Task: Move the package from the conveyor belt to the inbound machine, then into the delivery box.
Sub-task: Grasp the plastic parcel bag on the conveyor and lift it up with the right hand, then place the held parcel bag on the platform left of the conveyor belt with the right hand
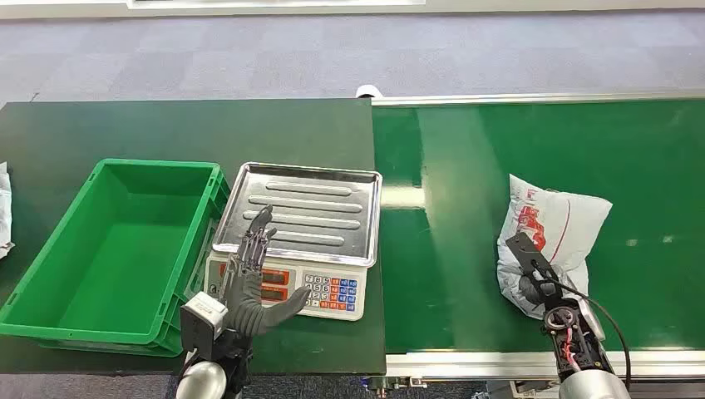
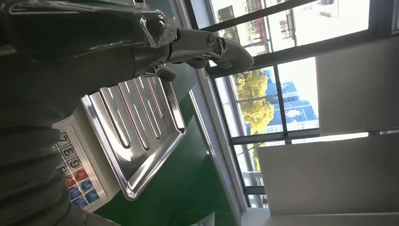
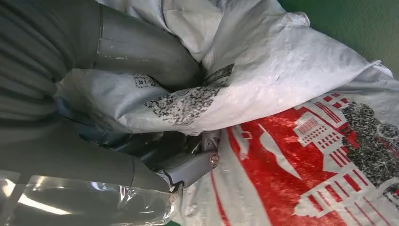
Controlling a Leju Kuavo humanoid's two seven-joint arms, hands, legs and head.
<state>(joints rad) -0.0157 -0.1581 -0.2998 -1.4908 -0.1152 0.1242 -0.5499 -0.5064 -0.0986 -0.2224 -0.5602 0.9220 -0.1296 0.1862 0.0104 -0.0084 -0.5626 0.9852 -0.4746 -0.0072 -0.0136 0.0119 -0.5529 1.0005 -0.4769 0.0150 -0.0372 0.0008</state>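
Note:
The package [image 1: 555,229] is a crumpled white plastic mailer with red print, lying on the green conveyor belt [image 1: 648,166] near its front edge. My right hand [image 1: 534,276] grips its near corner. In the right wrist view a fold of the package [image 3: 282,94] with a black code sits pinched between the thumb [image 3: 141,49] and the darker fingers [image 3: 190,167]. The inbound machine is a scale with a steel tray [image 1: 303,212] and a keypad [image 1: 332,293]. My left hand [image 1: 253,278] hovers over the scale's front, fingers extended and holding nothing. The green delivery box [image 1: 125,249] stands left of the scale.
A white object [image 1: 4,208] lies at the table's left edge. The conveyor's metal rail [image 1: 465,362] runs along the front. In the left wrist view the steel tray [image 2: 136,127] and the keypad [image 2: 75,176] lie under my left hand [image 2: 202,47], with windows beyond.

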